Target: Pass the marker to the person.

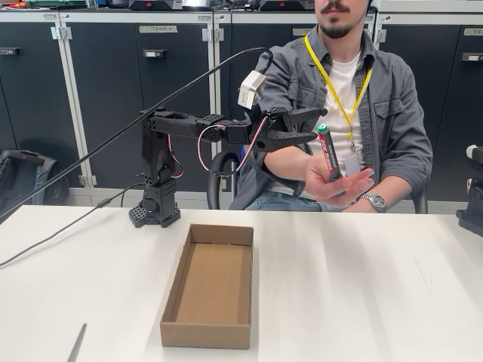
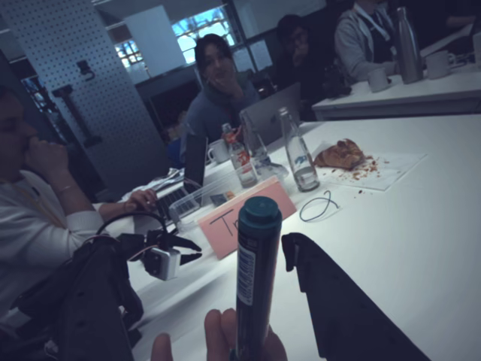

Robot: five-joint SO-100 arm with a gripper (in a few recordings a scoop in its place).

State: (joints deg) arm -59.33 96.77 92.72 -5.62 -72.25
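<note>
Marker (image 1: 327, 151) upright, green cap on top, resting in the person's (image 1: 355, 90) raised hand (image 1: 338, 185), fingers under its lower end; in the wrist view the marker (image 2: 254, 278) stands between the two dark fingers (image 2: 346, 308), fingertips below it; gripper (image 1: 308, 125) just left of the marker, jaws spread apart, holding nothing; arm stretched out above the white table (image 1: 362, 286); cardboard box (image 1: 211, 286) lies on the table in front of the arm's base.
</note>
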